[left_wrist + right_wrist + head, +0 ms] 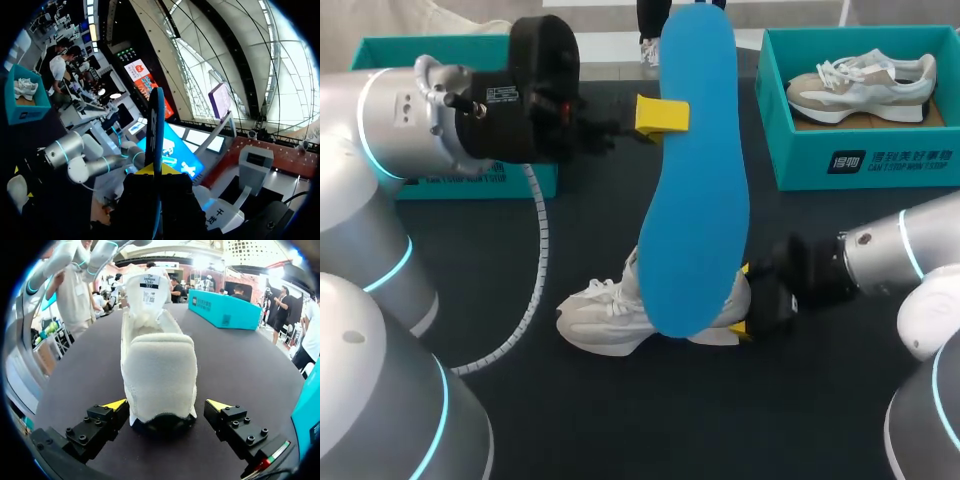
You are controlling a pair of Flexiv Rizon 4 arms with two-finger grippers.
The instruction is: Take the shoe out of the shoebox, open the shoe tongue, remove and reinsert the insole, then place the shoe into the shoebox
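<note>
Left gripper [665, 115] pinches the insole [695, 180], hanging lengthwise over the shoe [600, 315]; right gripper [170, 406], open, straddles its heel [160, 370].

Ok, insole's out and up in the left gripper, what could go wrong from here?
The left gripper pinches the insole toward its upper end, so the free lower end may bend or miss the shoe. The right gripper stands open around the heel, so the shoe could slide when pushed.
</note>
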